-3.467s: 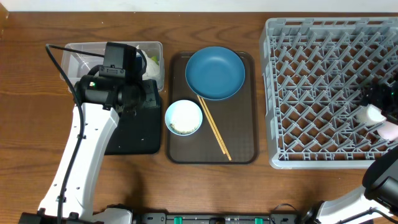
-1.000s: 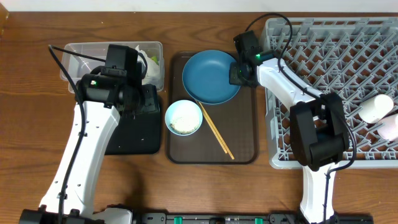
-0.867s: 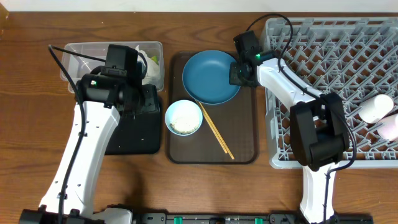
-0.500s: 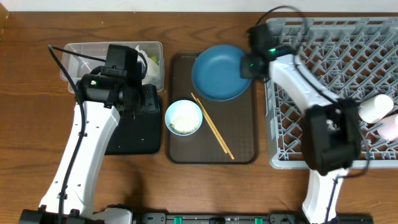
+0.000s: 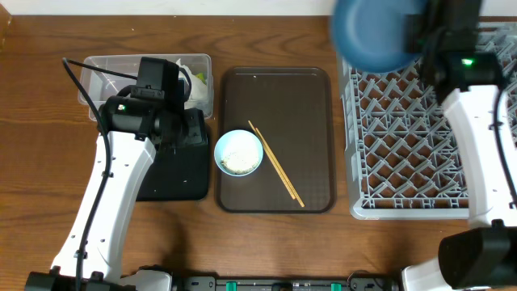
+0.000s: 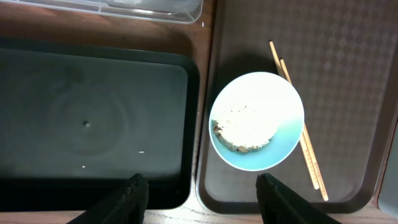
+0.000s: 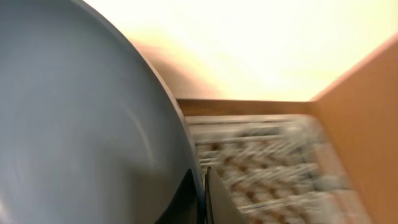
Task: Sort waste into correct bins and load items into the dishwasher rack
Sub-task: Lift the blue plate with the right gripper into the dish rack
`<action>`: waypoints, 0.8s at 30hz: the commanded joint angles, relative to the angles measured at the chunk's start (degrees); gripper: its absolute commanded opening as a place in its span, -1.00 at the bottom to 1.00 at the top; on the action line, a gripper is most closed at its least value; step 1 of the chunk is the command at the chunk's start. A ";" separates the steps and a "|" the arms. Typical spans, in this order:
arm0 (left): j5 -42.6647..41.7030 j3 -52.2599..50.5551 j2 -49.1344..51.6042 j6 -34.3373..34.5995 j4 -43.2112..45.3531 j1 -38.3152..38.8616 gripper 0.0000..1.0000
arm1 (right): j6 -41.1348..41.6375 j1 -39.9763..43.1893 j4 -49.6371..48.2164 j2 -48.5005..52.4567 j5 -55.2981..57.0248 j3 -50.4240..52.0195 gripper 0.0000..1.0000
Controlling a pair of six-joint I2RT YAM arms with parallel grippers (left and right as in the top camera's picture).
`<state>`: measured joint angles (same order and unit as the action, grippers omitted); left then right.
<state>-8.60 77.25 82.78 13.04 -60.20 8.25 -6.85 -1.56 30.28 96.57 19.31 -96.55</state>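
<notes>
Right claw (image 7: 203,196) is closed tight on the rim of the blue plate (image 5: 376,32). 2 fingers pinch the edge, and the plate fills most of the right wrist view. From overhead the plate is up in the air, blurred, over the far left corner of the dishwasher rack (image 5: 404,137), clear of the brown tray (image 5: 311,113).

Left claw (image 6: 203,183) is about half open and holds nothing. Its 2 fingers (image 6: 135,190) touch nothing. It hangs above the seam where the black tray (image 6: 93,118) meets the brown tray.

Light blue bowl (image 6: 257,120) sits at the near left of the brown tray with rice scraps (image 6: 245,124) inside. The 2 chopsticks (image 6: 298,143) lie slanted just beside the bowl on its right. Clear tub (image 5: 121,73) sits behind the black tray on the counter (image 5: 48,162). The rack's near right is hidden by the right arm.
</notes>
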 commanded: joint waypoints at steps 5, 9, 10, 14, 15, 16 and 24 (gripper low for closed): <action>0.55 -0.22 0.44 -0.94 -0.15 -0.31 0.19 | -18.93 8.70 -5.14 0.15 10.91 -0.31 -0.97; 0.55 -0.22 0.44 -0.94 -0.15 -0.31 0.19 | -22.03 12.70 -10.38 0.20 10.91 -0.31 -0.97; 0.52 -0.22 0.44 -0.94 -0.15 -0.31 0.19 | -23.61 13.62 -11.74 0.20 10.91 -0.31 -0.98; 0.55 -0.22 0.44 -0.94 -0.15 -0.31 0.19 | -29.18 16.50 -15.80 0.37 10.93 -0.28 -0.97; 0.55 -0.22 0.44 -0.94 -0.13 -0.31 0.19 | -30.60 17.18 -16.83 0.59 10.93 -0.28 -0.97; 0.55 -0.22 0.44 -0.94 -0.11 -0.31 0.19 | -32.06 17.84 -17.84 0.90 11.06 -0.28 -0.97; 0.55 -0.22 0.44 -0.94 0.28 -0.31 0.19 | -43.45 22.21 -31.76 7.43 22.18 -0.28 -0.98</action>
<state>-8.60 77.25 82.81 13.04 -59.90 8.25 -42.96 19.09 1.78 100.64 35.59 -96.42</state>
